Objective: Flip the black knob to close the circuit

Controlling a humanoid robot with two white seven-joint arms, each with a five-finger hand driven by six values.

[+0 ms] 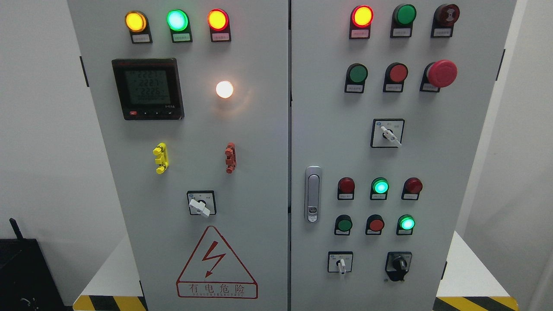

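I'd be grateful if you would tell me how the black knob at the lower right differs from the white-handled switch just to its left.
The black knob is black on a light plate; the white-handled switch is white on a white plate. The black knob is bulkier, the white handle a thin lever pointing down. Both sit on the right door's bottom row.

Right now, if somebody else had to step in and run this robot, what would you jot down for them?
Hands: neither the left nor the right shows in the head view.
Job's things: the black knob sits at the lower right of the right cabinet door, right of a small white-handled switch.
Done: nothing that can be seen; no hand is near the knob.
Left: reach in, grip the black knob and flip it. Mind the red mushroom button higher up.
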